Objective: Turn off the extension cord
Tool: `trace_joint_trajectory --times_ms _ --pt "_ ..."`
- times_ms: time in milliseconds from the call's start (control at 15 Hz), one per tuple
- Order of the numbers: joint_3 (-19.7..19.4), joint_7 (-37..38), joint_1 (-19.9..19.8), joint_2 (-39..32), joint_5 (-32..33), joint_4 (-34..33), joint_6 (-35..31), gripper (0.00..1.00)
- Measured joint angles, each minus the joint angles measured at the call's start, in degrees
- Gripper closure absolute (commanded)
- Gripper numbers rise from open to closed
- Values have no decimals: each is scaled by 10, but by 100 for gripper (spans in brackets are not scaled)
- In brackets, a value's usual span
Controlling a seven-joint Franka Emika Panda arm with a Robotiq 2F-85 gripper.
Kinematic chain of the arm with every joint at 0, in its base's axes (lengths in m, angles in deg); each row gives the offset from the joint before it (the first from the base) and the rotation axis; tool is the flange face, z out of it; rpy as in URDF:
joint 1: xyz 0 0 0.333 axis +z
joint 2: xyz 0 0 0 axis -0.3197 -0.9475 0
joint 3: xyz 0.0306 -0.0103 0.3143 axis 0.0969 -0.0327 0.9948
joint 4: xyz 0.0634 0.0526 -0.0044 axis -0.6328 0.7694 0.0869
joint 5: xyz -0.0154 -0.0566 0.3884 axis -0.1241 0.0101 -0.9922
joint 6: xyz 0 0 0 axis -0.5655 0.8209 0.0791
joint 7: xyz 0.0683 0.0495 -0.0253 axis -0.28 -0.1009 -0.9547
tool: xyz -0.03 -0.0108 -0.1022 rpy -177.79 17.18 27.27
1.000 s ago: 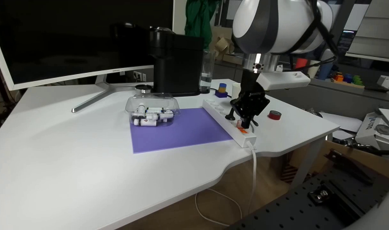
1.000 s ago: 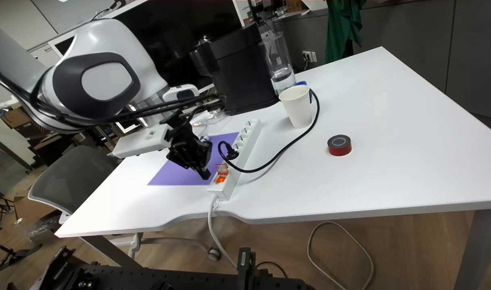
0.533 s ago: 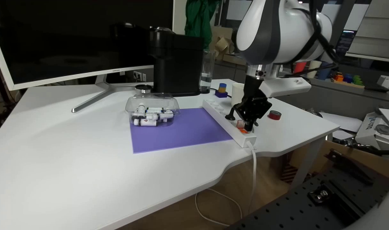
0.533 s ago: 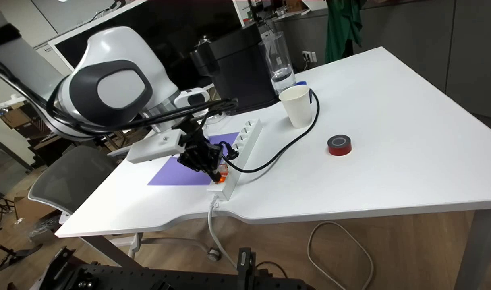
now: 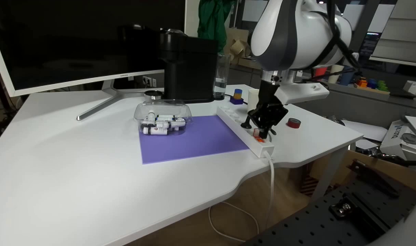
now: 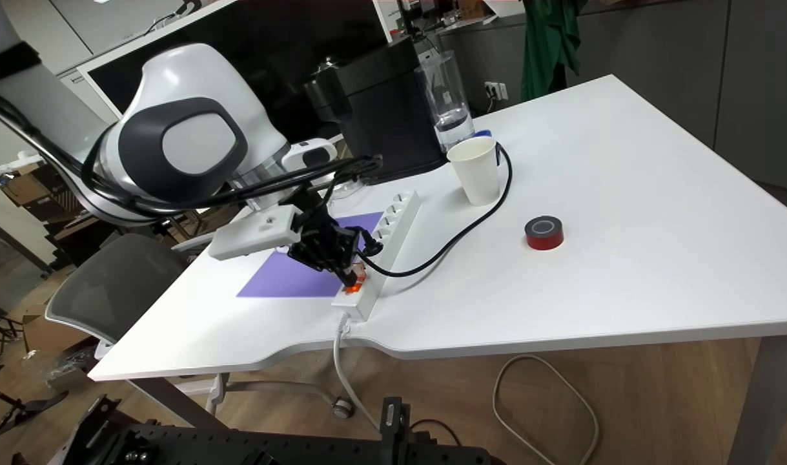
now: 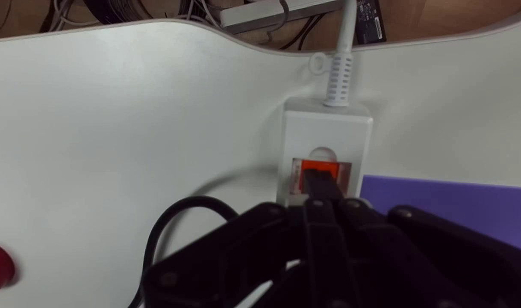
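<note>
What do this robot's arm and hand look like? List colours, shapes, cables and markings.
The arm is white and rounded, with dark grey panels, black cables, a silver metal collar and a white block. The black hand has narrow, jointed fingers. Neither shows legible lettering.

Extension cord [image 6: 388,252]: on counter [image 6: 625,206], in an exterior view right of mat [image 6: 283,278], left of cup [image 6: 476,173]; jaws over switch [image 7: 319,165], contact unclear.
</note>
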Motion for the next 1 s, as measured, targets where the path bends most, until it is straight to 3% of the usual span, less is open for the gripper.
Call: trace_joint_trajectory --times_ms 1000 --pt "2 1 17 -27 -1 -18 1 100"
